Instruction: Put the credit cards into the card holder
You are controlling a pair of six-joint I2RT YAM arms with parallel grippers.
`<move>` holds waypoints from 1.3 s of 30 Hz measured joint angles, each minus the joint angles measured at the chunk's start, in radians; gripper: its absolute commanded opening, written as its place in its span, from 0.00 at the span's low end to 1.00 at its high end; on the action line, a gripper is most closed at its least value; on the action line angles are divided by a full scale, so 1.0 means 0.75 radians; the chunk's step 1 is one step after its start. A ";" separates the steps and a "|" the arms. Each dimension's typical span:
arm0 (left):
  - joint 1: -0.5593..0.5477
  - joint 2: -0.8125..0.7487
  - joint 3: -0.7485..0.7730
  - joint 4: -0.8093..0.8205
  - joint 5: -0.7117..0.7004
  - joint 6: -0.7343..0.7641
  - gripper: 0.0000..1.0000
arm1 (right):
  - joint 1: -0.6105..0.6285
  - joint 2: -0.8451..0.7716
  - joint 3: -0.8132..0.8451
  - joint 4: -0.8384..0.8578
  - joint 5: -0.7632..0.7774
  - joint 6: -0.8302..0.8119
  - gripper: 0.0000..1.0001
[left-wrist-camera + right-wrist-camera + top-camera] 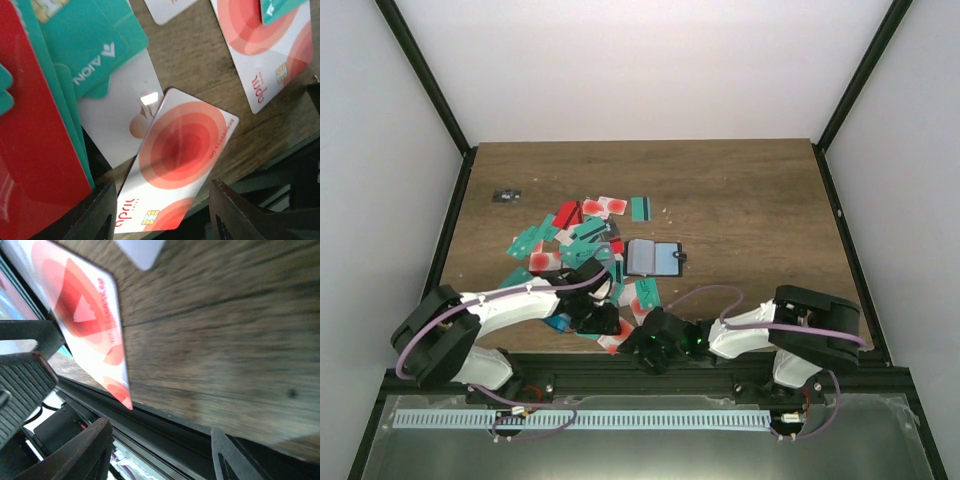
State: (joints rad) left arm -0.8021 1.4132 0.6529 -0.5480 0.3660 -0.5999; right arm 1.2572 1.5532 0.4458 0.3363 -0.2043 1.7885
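Top: left arm reaches from its base forward and to the right, low over the bench (750, 200). Left pincer (602, 322) sits at the near fringe of the credit cards (582, 232) pile. Right arm is bent leftward along the near edge, with the right pincer (652, 350) just beside the left one. Card holder (653, 257) lies opened flat, right of the pile, apart from both pincers.

Left wrist: jaws spread, nothing clamped. White card with red circles (180, 150) lies flat on the wood, chip end between the fingers (95, 215). Teal cards (95, 45) and a red card (35, 125) overlap at left.

Right wrist: jaws spread too, holding nothing. View is blurry, but a red-circle card (85, 325) seems to poke past the bench's near edge.
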 measured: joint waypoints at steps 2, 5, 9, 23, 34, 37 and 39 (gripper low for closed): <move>0.000 -0.012 -0.016 0.003 0.030 0.000 0.51 | 0.009 0.019 0.004 0.038 0.019 0.015 0.55; 0.000 -0.019 -0.032 0.009 0.067 0.001 0.50 | 0.021 0.045 0.013 0.082 0.042 0.036 0.53; 0.001 -0.045 -0.064 0.027 0.098 -0.005 0.46 | 0.024 0.072 0.020 0.125 0.080 0.051 0.51; 0.008 -0.076 -0.122 0.085 0.129 -0.014 0.35 | 0.052 0.132 -0.006 0.289 0.144 0.045 0.42; 0.005 -0.040 -0.116 0.104 0.171 0.003 0.29 | 0.063 0.146 -0.029 0.357 0.165 0.037 0.27; -0.005 -0.036 -0.115 0.110 0.179 0.003 0.29 | 0.063 0.148 -0.041 0.385 0.164 0.035 0.19; -0.011 -0.034 -0.115 0.111 0.181 0.003 0.29 | 0.063 0.148 -0.047 0.400 0.163 0.035 0.12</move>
State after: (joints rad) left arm -0.8104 1.3876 0.5663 -0.4648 0.5018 -0.5980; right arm 1.3045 1.6642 0.4103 0.6365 -0.0818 1.8149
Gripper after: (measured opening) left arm 0.290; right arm 0.196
